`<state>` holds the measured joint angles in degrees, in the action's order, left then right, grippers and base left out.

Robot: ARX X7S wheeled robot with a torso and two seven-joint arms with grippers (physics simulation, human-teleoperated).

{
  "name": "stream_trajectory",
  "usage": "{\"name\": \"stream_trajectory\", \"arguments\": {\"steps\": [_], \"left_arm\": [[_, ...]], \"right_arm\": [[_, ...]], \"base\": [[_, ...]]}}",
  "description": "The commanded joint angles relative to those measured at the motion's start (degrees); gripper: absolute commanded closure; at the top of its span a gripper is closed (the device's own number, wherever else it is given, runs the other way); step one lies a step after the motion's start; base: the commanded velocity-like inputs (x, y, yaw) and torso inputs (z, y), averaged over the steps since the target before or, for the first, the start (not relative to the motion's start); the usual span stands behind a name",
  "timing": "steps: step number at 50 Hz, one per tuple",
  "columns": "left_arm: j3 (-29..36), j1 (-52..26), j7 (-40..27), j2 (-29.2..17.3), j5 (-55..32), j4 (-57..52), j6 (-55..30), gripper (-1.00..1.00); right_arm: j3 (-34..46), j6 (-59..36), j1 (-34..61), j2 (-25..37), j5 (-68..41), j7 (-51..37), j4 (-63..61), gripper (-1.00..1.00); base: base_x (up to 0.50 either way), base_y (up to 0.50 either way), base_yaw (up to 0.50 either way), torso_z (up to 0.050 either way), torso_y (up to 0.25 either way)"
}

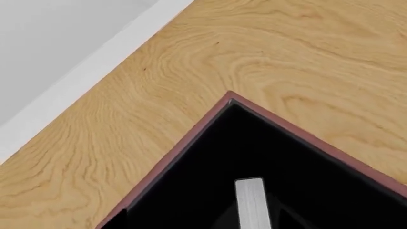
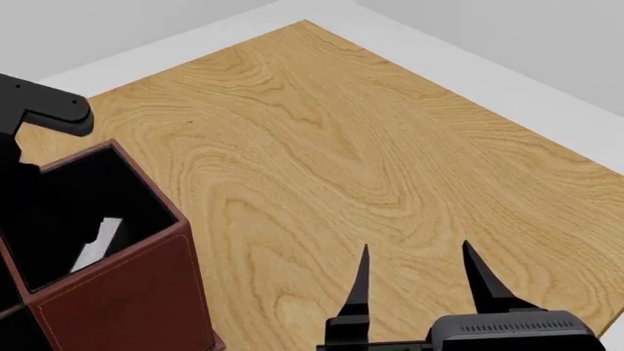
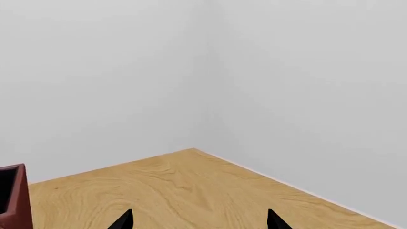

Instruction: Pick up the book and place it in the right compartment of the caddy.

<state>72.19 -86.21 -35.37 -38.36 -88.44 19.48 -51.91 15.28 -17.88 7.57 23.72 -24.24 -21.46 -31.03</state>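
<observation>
The red-brown caddy (image 2: 127, 292) stands at the lower left of the head view, and one corner of it shows in the right wrist view (image 3: 13, 200). The book (image 2: 98, 243) stands inside the right compartment (image 2: 131, 194). Only its white page edges show against the black lining. They also show in the left wrist view (image 1: 251, 202), inside the caddy's corner (image 1: 190, 138). My left arm (image 2: 49, 110) hangs over the caddy's far side; its fingers cannot be made out against the black. My right gripper (image 2: 416, 252) is open and empty over the bare wood, to the right of the caddy; it also shows in the right wrist view (image 3: 200, 219).
The wooden tabletop (image 2: 341, 146) stretches away to a far corner, with a white edge strip (image 2: 468, 66) and grey walls behind. No other objects show on it.
</observation>
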Motion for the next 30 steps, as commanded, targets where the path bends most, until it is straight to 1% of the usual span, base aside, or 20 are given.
{"name": "stream_trajectory", "arguments": {"steps": [1, 3, 4, 6, 11, 15, 16, 19, 23, 30], "left_arm": [[-3.47, -2.41, -3.44, -3.66, -3.91, -7.53, -0.2, -1.0], [-4.33, -3.13, -5.88, -4.39, -5.64, -10.18, -0.7, -1.0], [-4.53, -3.4, -5.36, -4.58, -5.9, -10.87, -0.85, -1.0], [-5.11, -3.64, -6.76, -4.9, -6.87, -12.13, -0.78, -1.0], [-6.29, -3.33, -8.51, -6.09, -4.61, -16.95, 2.3, -1.0], [-7.79, -3.22, -9.99, -6.95, -5.95, -20.21, 3.7, -1.0], [-8.22, -3.0, -10.06, -7.37, -4.66, -22.09, 5.02, -1.0], [-9.02, -2.96, -10.79, -7.86, -6.28, -24.91, 5.31, -1.0], [-9.63, -2.76, -10.24, -8.34, -6.31, -27.59, 6.06, -1.0], [-11.19, -1.18, -12.53, -9.91, -6.9, -33.49, 8.78, -1.0]], "right_arm": [[-0.01, 0.03, -0.07, 0.18, -0.19, -0.2, -0.28, -1.0], [-0.03, 0.1, -0.13, 0.23, -0.21, -0.22, -0.34, -1.0], [-0.1, 0.16, -0.22, 0.28, -0.24, -0.26, -0.45, -1.0], [-0.14, 0.16, -0.27, 0.32, -0.28, -0.34, -0.56, -1.0], [-0.11, 0.24, -0.28, 0.4, -0.28, -0.39, -0.6, -1.0], [0.04, 0.19, -0.21, 0.43, -0.25, -0.42, -0.61, -1.0], [0.03, 0.19, -0.22, 0.44, -0.27, -0.46, -0.65, -1.0], [0.05, 0.15, -0.24, 0.48, -0.25, -0.58, -0.79, -1.0], [0.21, 0.09, -0.14, 0.49, -0.25, -0.6, -0.79, -1.0], [0.39, -0.22, 0.04, 0.56, -0.28, -0.83, -1.13, -1.0]], "base": [[0.0, 0.0, 0.0, 0.0, 0.0], [0.0, 0.0, 0.0, 0.0, 0.0], [0.0, 0.0, 0.0, 0.0, 0.0], [0.0, 0.0, 0.0, 0.0, 0.0], [0.0, 0.0, 0.0, 0.0, 0.0], [0.0, 0.0, 0.0, 0.0, 0.0], [0.0, 0.0, 0.0, 0.0, 0.0], [0.0, 0.0, 0.0, 0.0, 0.0], [0.0, 0.0, 0.0, 0.0, 0.0], [0.0, 0.0, 0.0, 0.0, 0.0]]}}
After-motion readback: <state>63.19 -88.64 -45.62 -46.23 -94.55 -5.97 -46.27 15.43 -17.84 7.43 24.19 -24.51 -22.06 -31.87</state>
